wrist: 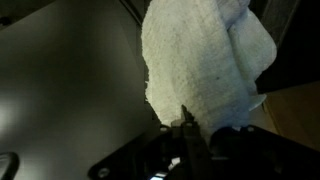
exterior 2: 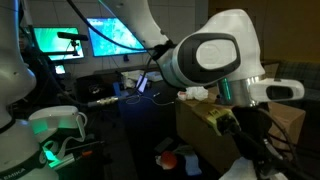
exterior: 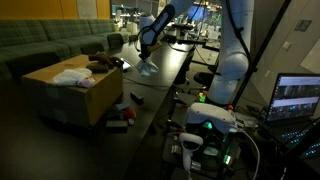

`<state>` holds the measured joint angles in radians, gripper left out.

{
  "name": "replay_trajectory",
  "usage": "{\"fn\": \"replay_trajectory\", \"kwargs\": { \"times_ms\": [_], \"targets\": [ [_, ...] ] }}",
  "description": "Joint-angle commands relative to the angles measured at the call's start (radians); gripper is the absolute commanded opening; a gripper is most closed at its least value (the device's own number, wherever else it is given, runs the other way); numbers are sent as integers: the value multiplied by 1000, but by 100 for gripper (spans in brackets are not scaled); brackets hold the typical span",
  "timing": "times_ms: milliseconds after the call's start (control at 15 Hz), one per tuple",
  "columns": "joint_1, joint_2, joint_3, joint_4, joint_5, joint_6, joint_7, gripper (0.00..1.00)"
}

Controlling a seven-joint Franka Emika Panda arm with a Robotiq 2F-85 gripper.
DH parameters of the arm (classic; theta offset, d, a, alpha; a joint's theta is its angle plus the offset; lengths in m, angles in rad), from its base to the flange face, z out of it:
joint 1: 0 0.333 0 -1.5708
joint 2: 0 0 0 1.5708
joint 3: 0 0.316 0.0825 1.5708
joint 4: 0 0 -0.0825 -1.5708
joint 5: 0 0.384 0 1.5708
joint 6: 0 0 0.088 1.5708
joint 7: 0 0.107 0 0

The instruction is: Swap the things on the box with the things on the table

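One white towel (wrist: 205, 60) fills the wrist view, its lower edge pinched between the closed jaws of the gripper (wrist: 186, 128), with the glossy black table (wrist: 70, 90) behind it. Only an exterior view shows the box (exterior: 85, 100) on the table, a white cloth (exterior: 72, 76) on its top, and the green sofa (exterior: 50, 45) beyond. Elsewhere an arm joint (exterior 2: 215, 60) blocks the gripper.

An exterior view stands well back from the cardboard box (exterior: 75, 85), facing along the surface (exterior: 170, 65) beside it. An exterior view sits close behind the arm (exterior 2: 215, 55), the same box (exterior 2: 290, 118) beyond. The wrist view looks closely down past the tool (wrist: 187, 132) at a white cloth (wrist: 200, 60).
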<state>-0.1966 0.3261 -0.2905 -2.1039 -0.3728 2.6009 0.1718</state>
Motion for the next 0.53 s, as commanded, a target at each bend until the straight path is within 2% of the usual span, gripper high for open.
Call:
{"fn": "replay_trajectory", "kwargs": {
  "times_ms": [0,467],
  "targets": [
    [-18,117,-3,36,55,66,-11,2],
    [-64,326,21,130,182,97,-83,2]
  ]
}}
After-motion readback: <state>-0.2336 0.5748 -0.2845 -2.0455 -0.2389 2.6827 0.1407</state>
